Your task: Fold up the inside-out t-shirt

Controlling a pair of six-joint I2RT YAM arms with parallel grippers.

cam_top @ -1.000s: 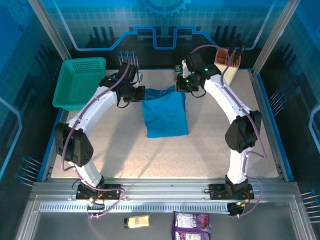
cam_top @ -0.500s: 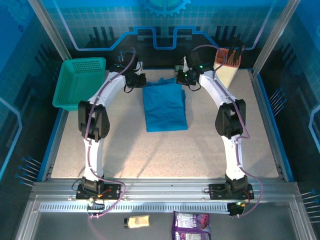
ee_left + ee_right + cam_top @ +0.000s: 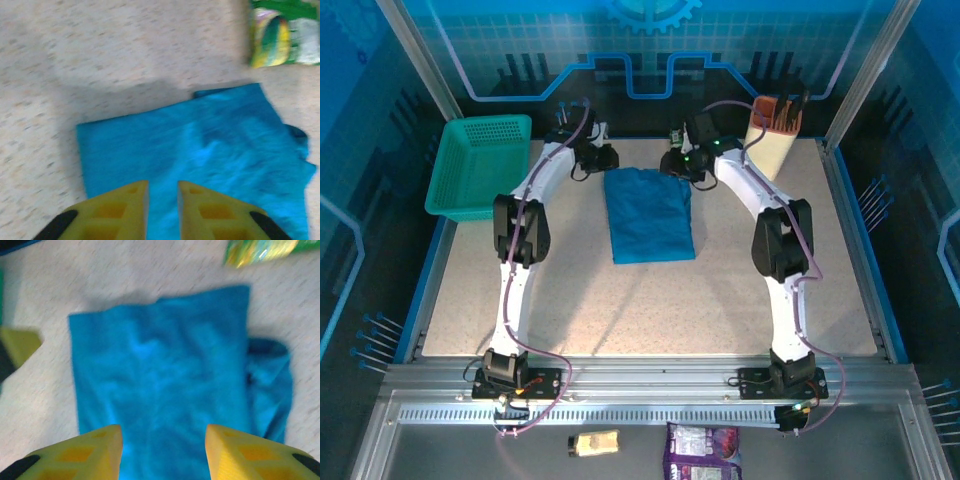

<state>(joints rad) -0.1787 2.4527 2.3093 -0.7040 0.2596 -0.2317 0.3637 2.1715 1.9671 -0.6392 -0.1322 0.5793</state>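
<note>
The inside-out t-shirt lies flat as a folded blue rectangle in the back middle of the table. A bunched bit of cloth sticks out at its right side. My left gripper hovers just off the shirt's far left corner. In the left wrist view the shirt lies below the left gripper, whose jaws stand narrowly open with nothing pinched. My right gripper is at the far right corner. Over the shirt the right gripper stands half open and empty.
A teal mesh basket sits at the back left. A tan holder stands at the back right. A green snack packet lies just past the shirt's far edge. Two packets lie in front of the arm bases.
Both grippers, shut a second ago at the shirt's lifted far corners, have opened. The far edge now lies flat. Both arms have stretched further back.
</note>
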